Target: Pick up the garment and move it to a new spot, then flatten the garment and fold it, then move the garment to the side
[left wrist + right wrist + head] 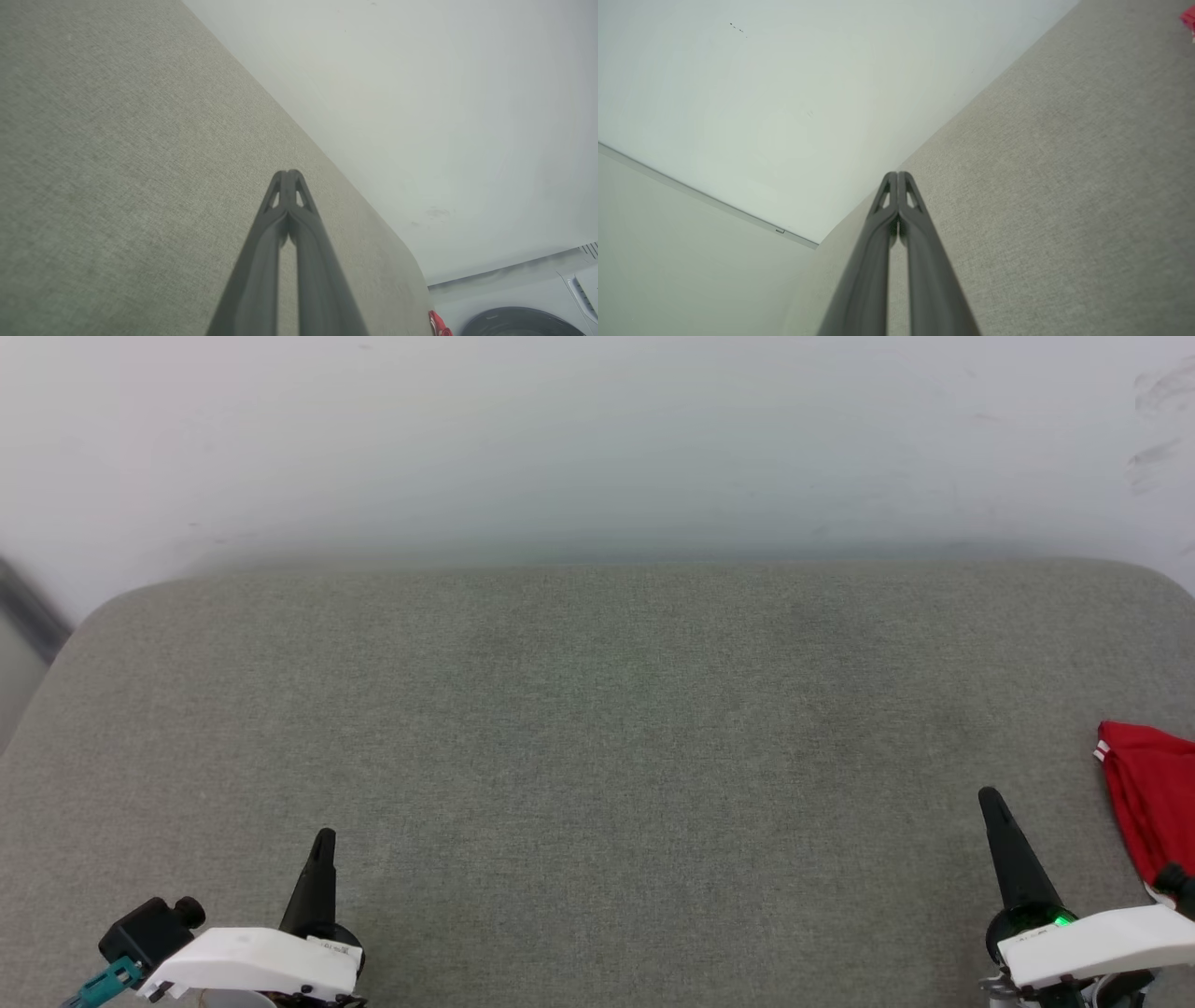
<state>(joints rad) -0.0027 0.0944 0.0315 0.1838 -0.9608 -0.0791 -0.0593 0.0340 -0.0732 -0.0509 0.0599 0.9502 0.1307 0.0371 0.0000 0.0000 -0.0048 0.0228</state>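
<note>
The red garment point(1153, 803) lies bunched at the right edge of the grey fabric surface point(597, 756), its length running near-to-far, just right of the clenched, empty right gripper point(989, 798). The left gripper point(324, 840), likewise clenched, sits well apart.

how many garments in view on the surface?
1. A red shirt at the far right edge of the grey fabric surface, right of the right pincer, cut off by the frame; more could lie out of view.
</note>
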